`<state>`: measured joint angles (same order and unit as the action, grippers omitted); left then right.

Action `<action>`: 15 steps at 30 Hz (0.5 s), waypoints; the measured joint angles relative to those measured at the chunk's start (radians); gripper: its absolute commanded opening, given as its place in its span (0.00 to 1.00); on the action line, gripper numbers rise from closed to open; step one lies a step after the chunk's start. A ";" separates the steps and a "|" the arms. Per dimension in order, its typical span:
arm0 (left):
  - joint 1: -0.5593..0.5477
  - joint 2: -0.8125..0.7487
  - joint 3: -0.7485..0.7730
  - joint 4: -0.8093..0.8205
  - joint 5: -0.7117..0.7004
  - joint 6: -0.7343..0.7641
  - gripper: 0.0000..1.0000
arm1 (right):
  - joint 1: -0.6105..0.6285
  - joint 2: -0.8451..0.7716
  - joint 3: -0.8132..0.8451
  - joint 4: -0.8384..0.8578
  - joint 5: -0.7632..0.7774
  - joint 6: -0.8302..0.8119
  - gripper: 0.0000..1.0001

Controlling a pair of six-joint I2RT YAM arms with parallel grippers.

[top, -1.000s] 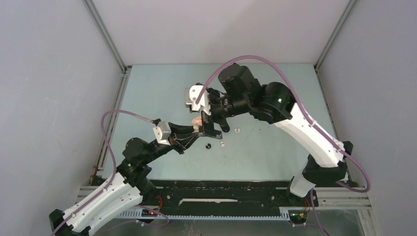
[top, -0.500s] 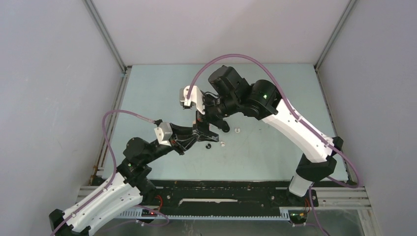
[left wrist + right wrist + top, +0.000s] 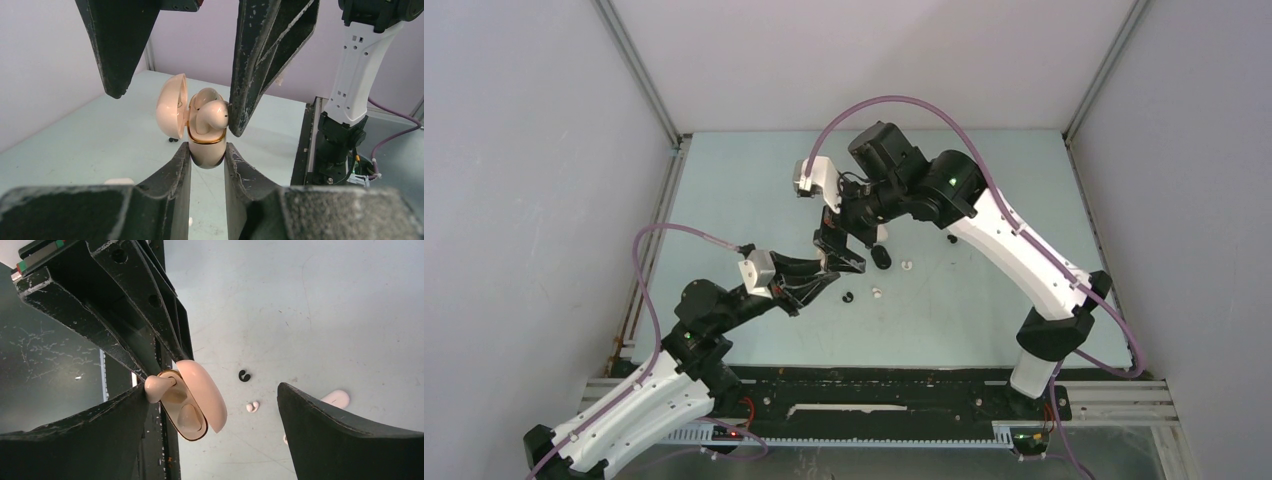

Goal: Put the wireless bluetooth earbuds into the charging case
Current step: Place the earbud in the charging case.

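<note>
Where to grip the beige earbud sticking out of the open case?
Grip the beige earbud by its rounded head, from the side away from the open lid: the rest sits inside the charging case, and the lid blocks the hinge side.

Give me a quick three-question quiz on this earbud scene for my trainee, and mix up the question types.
1. True or false: the left gripper is shut on the beige charging case.
2. The case's lid is: A open, B closed, C lying on the table.
3. Fill in: the right gripper is ___, with one finger against the beige earbud that sticks out of the case.
Key: 1 true; 2 A; 3 open.
</note>
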<state>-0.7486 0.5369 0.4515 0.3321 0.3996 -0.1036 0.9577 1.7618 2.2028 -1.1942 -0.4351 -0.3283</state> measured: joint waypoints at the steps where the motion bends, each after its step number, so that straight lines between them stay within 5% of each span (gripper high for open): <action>1: 0.000 0.000 0.000 0.000 -0.001 0.000 0.00 | -0.003 0.000 0.000 -0.001 -0.003 0.000 1.00; 15: 0.000 0.001 0.000 -0.002 0.001 0.000 0.00 | -0.012 0.000 -0.027 -0.015 -0.029 -0.020 1.00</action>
<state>-0.7486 0.5381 0.4515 0.3298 0.4007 -0.1040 0.9459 1.7615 2.1757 -1.2095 -0.4644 -0.3481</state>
